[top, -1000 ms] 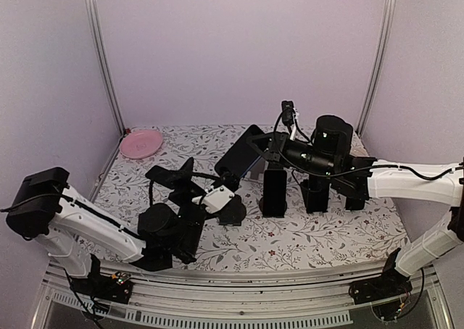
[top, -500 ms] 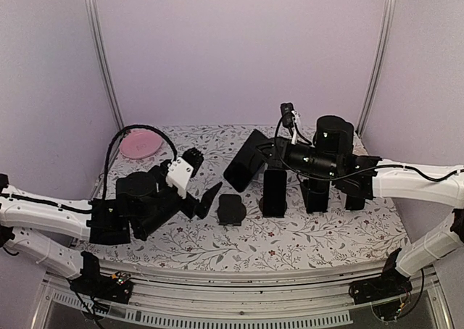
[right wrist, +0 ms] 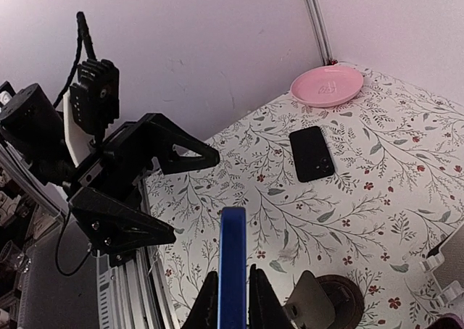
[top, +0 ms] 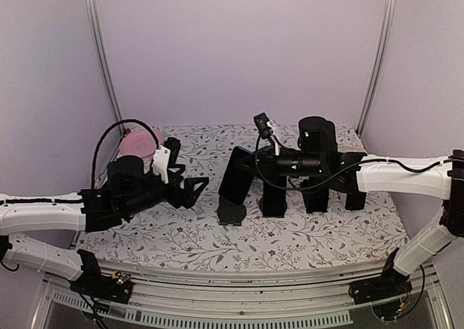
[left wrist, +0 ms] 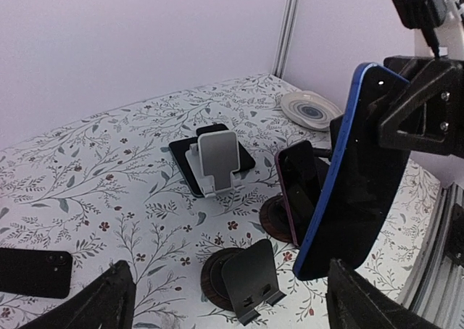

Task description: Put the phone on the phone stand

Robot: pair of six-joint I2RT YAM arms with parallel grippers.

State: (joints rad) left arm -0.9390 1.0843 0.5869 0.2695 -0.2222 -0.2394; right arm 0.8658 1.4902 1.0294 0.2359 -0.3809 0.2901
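My right gripper [top: 254,168] is shut on a blue-edged phone [top: 234,173] and holds it upright, tilted, just above the empty black phone stand [top: 232,211]. In the right wrist view the phone's blue edge [right wrist: 233,256] sits between my fingers [right wrist: 210,300], with the stand [right wrist: 313,307] to its lower right. In the left wrist view the phone [left wrist: 355,177] hangs above and to the right of the stand [left wrist: 250,278]. My left gripper [top: 197,190] is open and empty, left of the stand and facing it.
Three more stands with dark phones [top: 274,195] line up to the right of the empty one. A black phone [right wrist: 312,153] lies flat, a pink plate [right wrist: 328,85] sits at the far left corner, and a white stand [left wrist: 216,159] and a white dish [left wrist: 310,108] are further off.
My left arm has pulled back from the stand to the left, gripper open. My right gripper has carried the phone left and down, close over the empty stand.
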